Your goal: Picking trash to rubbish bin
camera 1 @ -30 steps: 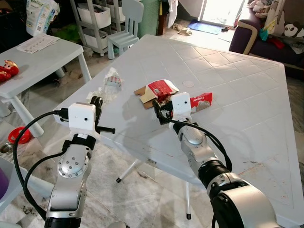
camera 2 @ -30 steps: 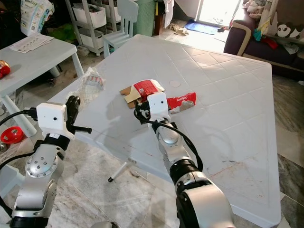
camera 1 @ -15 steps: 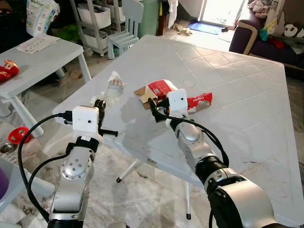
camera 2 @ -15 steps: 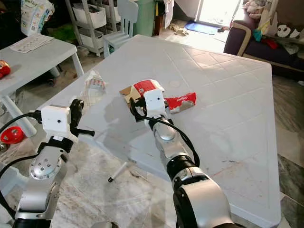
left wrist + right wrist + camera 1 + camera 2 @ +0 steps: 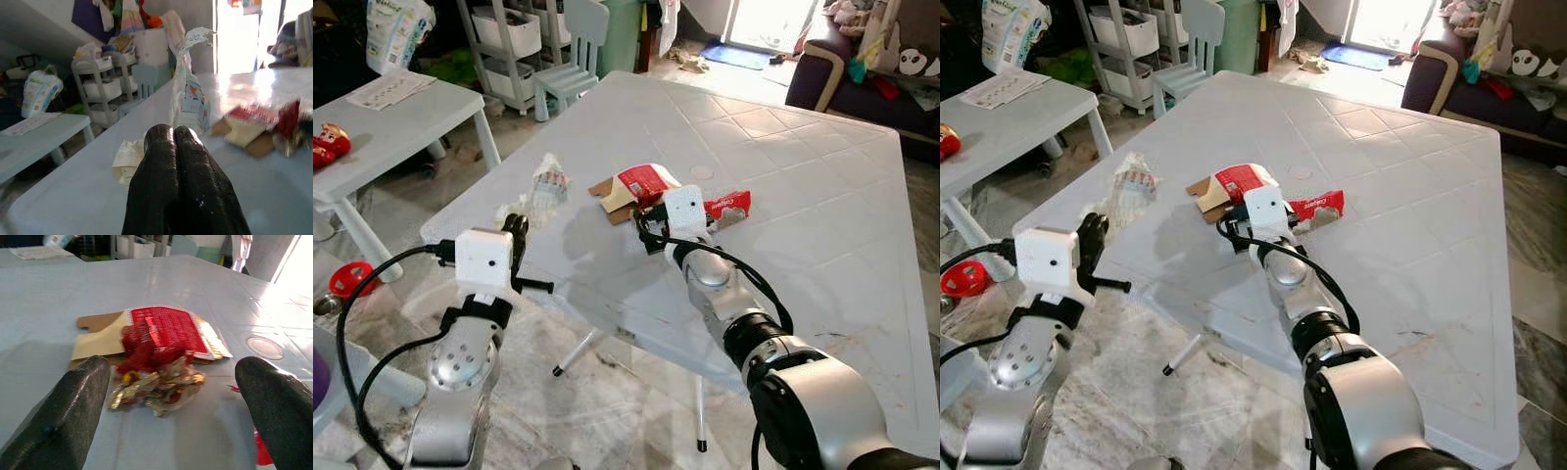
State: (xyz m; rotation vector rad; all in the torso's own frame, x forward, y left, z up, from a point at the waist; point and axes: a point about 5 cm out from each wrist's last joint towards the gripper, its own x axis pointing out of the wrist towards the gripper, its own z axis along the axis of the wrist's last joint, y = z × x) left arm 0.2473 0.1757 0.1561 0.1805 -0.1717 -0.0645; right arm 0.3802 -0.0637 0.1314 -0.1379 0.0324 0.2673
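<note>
Two grippers are at the white table (image 5: 822, 196). The right gripper (image 5: 183, 387) hovers low over the tabletop with its fingers spread wide and nothing held; between them lies a crumpled foil wrapper (image 5: 156, 382), touching a flattened red carton (image 5: 641, 186) on brown cardboard. A red packet (image 5: 729, 206) lies just beside these, all around the middle of the table. The left gripper (image 5: 178, 142) sits at the near left corner, fingers pressed together, holding a clear plastic wrapper (image 5: 546, 181) near crumpled paper (image 5: 128, 159).
</note>
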